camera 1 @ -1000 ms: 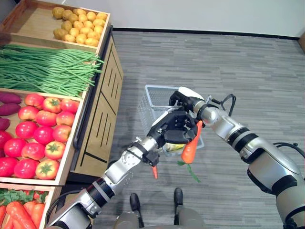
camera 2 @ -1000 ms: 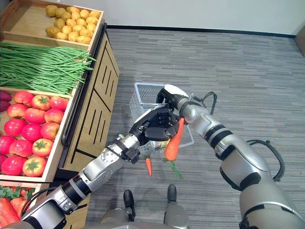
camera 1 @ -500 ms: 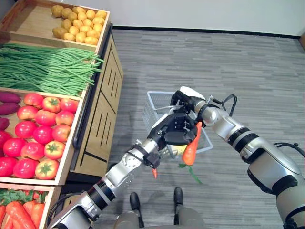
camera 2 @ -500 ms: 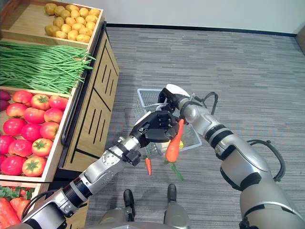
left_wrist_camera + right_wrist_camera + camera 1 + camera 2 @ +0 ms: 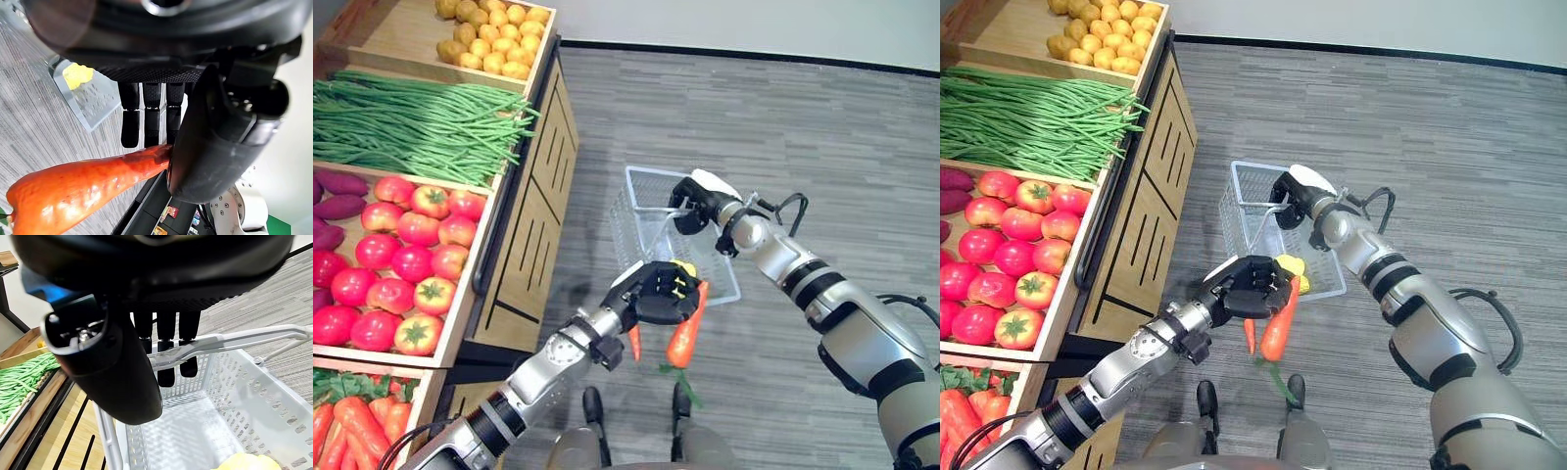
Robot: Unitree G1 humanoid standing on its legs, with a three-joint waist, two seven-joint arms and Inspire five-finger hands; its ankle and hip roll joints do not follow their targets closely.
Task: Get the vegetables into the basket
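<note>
Carrot held just outside the basket

The left hand (image 5: 658, 297) grips a carrot (image 5: 685, 333) — it hangs at 6 o'clock from the white basket (image 5: 641, 186). The right hand (image 5: 693, 204) is curled round the basket's handle (image 5: 230, 340) — a yellow thing (image 5: 1290, 265) lies inside.

We see silver-grey arms banded with black rings, each ending in a dark hand with ribbed fingers

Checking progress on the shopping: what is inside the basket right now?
In the white basket one yellow vegetable shows at the near end. The left hand and its carrot cover the near corner.
</note>
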